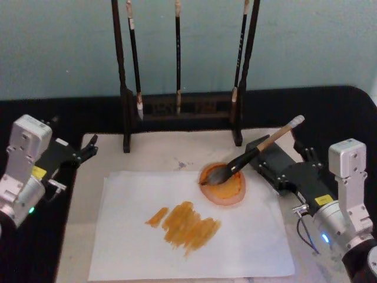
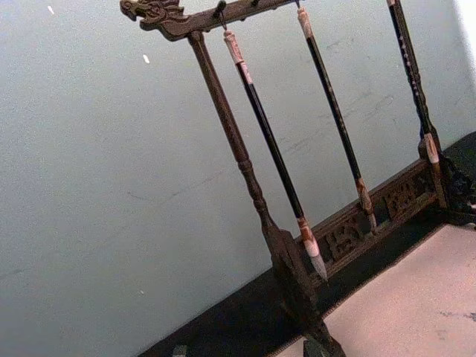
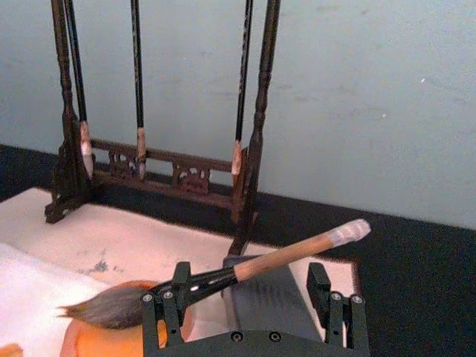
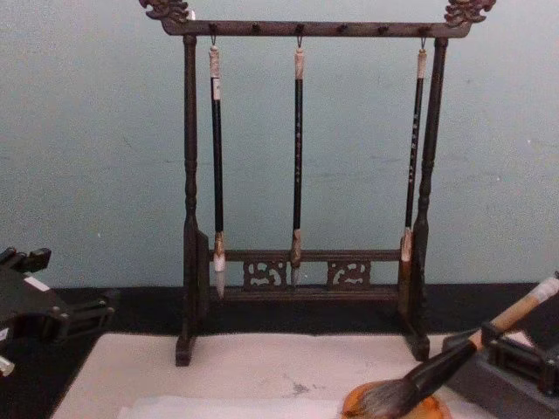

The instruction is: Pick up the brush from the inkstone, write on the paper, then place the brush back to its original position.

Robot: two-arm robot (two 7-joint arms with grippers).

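Orange inkstone (image 1: pixel 224 184) on the paper's (image 1: pixel 235 247) far right corner, brush (image 1: pixel 247 158) bristles resting in it, handle propped on a grey block (image 1: pixel 277 159). Right gripper (image 1: pixel 288 156) fingers spread wide beside the handle, gripping nothing. Left gripper (image 1: pixel 88 148) parked left; fully open.

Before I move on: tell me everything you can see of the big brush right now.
The brush is thick, with a tan wooden handle, a pale wrapped end, a black lower section and bushy dark grey bristles. It lies tilted: the bristles rest in the orange inkstone, and the handle leans up and back over a grey block, its end pointing away to the robot's right. The right gripper sits open just in front of it, fingers apart on the near side of the handle, not clamping it.
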